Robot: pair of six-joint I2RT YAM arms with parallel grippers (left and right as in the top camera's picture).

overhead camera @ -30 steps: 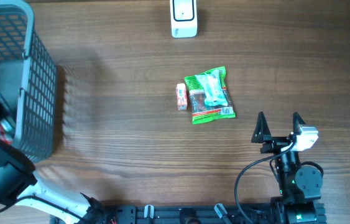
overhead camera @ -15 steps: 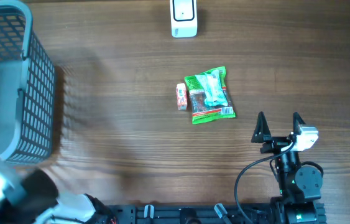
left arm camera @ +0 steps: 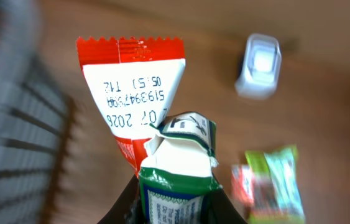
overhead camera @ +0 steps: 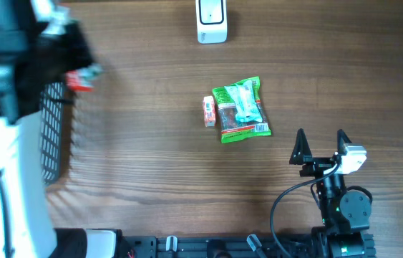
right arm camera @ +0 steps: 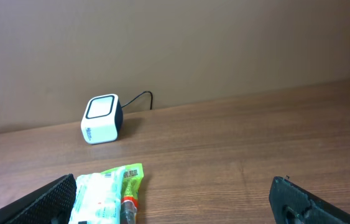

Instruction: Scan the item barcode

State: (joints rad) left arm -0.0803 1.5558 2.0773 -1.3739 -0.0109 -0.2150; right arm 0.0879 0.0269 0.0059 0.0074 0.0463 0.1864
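My left gripper [left arm camera: 178, 210] pinches a red-and-white packet [left arm camera: 131, 81] above the bench [overhead camera: 151, 179], beside the basket [overhead camera: 54, 136]. My right gripper [overhead camera: 321, 145] rests spread wide, facing the scanner [right arm camera: 102, 118].

Left arm [overhead camera: 1, 158] fills the left edge, blurred, over the grey basket [overhead camera: 54, 140]. Left gripper [overhead camera: 72, 63] is a dark blur with a red packet [overhead camera: 81, 79] at its tip; finger detail not resolvable. Mid-table: green packet [overhead camera: 241, 109], with a small red-and-white packet [overhead camera: 209, 111] just beside it. White scanner [overhead camera: 211, 20] at far edge. Right gripper [overhead camera: 321, 147] at lower right, jaws apart over bare wood.
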